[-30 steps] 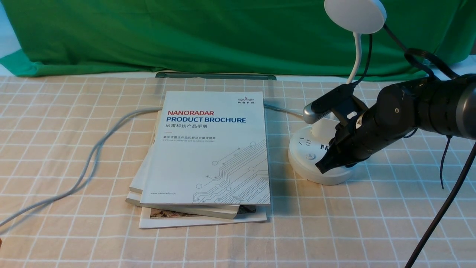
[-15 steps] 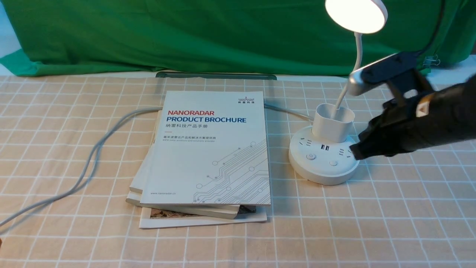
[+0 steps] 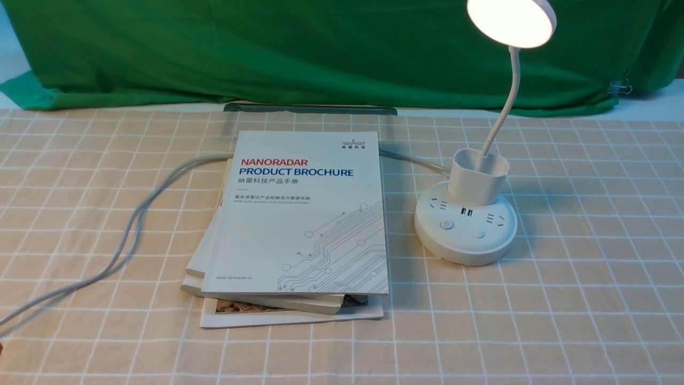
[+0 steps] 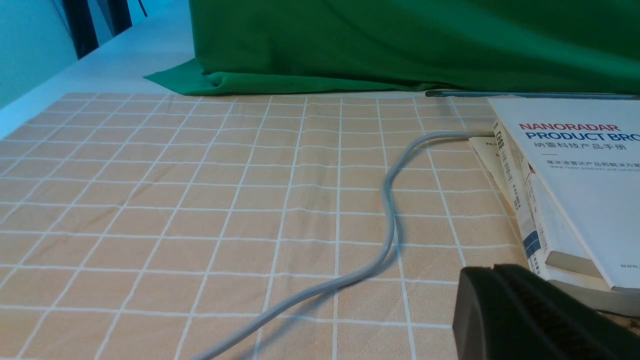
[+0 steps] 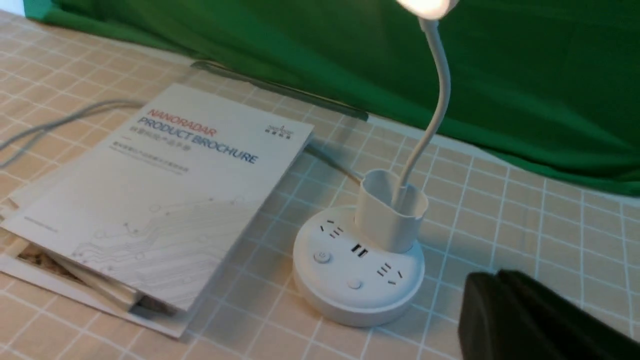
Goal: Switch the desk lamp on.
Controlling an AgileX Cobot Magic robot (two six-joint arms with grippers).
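Front view: smooth white desk lamp [image 3: 466, 243], disc head lit | wrist views only: left claw [image 4: 492, 272] closed, right claw [image 5: 497, 277] closed

My front view looks forward and down from between my arms, taking in the checked cloth [image 3: 604, 299] up to the green curtain [image 3: 342, 53]. My left wrist view looks lower across the cloth, the books [image 4: 590, 190] at its right edge. My right wrist view looks down aslant, nearer the desk lamp [image 5: 358, 270]. Both wrist views share the books.
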